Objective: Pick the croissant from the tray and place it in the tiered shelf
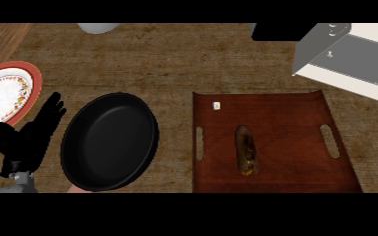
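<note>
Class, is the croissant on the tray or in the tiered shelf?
On the tray: the croissant lies at its middle, apart from the tiered shelf.

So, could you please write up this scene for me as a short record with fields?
croissant: lying near the middle of the tray, untouched
tray: brown, slot handles on both sides, at the right
shelf: far right, beyond the tray
black pan: left of the tray, apart from it
plate: red-rimmed, at the left edge
left hand: open, fingers up, resting beside the pan
right hand: not in view
</note>
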Robot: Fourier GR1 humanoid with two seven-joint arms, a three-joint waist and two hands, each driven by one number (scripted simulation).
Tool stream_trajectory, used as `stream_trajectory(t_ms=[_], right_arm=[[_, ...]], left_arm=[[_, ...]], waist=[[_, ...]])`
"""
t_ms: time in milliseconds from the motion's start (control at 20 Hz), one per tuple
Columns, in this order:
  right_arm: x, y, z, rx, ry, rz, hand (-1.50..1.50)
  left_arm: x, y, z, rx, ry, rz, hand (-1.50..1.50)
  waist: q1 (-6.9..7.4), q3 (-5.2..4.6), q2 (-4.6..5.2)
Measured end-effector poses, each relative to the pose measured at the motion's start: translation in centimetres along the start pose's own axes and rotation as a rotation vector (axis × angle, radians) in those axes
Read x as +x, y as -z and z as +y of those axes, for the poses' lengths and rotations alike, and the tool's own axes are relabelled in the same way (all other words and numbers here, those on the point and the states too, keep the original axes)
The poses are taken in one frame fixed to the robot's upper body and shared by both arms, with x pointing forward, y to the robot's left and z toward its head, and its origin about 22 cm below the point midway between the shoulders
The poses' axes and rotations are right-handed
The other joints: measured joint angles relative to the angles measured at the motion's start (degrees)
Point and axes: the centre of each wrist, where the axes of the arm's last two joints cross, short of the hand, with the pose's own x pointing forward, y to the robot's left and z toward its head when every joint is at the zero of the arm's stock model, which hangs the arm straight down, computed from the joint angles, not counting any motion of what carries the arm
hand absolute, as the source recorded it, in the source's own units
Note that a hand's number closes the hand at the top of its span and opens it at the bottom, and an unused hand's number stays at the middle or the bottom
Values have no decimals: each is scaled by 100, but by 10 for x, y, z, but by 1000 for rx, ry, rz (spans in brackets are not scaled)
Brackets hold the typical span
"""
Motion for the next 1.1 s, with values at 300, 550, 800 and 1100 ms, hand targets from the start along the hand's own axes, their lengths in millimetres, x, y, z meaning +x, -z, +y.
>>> stream_trajectory(t_ms=[300,550,800,1100], right_arm=[[-11,-2,-23,28,203,33,-150],[-26,-10,-60,-10,346,21,-150],[-42,-31,-126,-54,410,20,-150],[-67,-76,-211,-107,402,79,-150]], left_arm=[[0,-3,5,7,-2,6,0],[-2,-4,6,14,-4,10,0],[-9,-6,10,30,-4,19,0],[-12,-12,11,42,-14,24,0]], waist=[[-59,-2,-21],[-90,-1,-26],[-162,-4,-38],[-263,11,-48]])
